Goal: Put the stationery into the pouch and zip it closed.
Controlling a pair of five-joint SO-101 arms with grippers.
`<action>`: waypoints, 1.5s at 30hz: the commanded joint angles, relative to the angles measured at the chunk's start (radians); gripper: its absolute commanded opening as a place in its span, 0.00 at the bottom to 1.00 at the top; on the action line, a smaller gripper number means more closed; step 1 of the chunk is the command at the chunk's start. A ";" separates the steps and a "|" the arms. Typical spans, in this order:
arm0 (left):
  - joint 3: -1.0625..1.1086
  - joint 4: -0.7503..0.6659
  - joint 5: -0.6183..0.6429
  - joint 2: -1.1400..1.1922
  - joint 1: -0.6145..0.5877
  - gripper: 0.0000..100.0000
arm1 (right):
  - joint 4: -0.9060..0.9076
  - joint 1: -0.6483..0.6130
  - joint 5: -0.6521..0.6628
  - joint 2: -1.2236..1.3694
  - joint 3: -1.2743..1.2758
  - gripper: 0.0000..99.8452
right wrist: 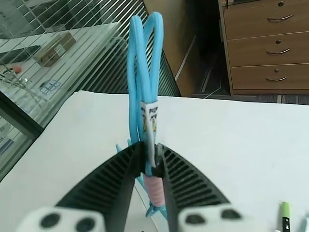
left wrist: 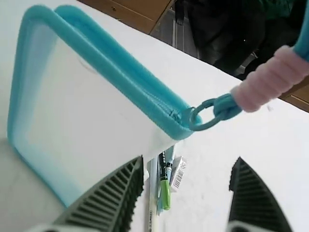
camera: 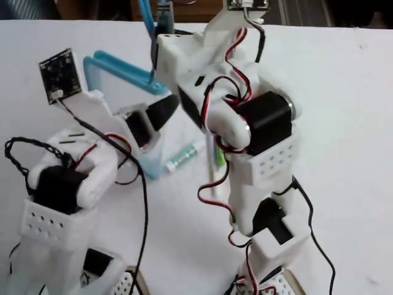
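White worktop (camera: pixel 344 92) holds the pouch (left wrist: pixel 72 111) and pens (left wrist: pixel 164 191); the right pincer (right wrist: pixel 150 162) clamps the zipper strap (right wrist: pixel 144 72), while the left pincer (left wrist: pixel 188 166) gapes beside the pouch, perhaps touching it.

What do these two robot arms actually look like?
Both the left arm and right arm are chunky white plastic shells around black motor blocks, with perforated plates and loose red, black and white cables. Each ends in ribbed black wedge-shaped fingers. A small black circuit board sits at the left arm's wrist.
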 commanded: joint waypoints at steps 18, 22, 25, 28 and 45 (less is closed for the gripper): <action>-0.060 -0.038 0.069 0.166 -0.130 0.33 | 0.007 -0.022 -0.006 -0.050 -0.006 0.02; -0.149 -0.037 0.071 0.291 -0.130 0.33 | 0.012 -0.021 -0.005 -0.051 -0.009 0.02; -0.192 -0.037 0.071 0.334 -0.130 0.33 | 0.015 -0.021 -0.005 -0.051 -0.011 0.02; -0.204 -0.037 0.071 0.335 -0.125 0.32 | 0.015 -0.021 -0.005 -0.051 -0.011 0.02; -0.121 0.264 -0.226 0.335 -0.091 0.16 | -0.007 -0.016 -0.006 -0.050 -0.011 0.02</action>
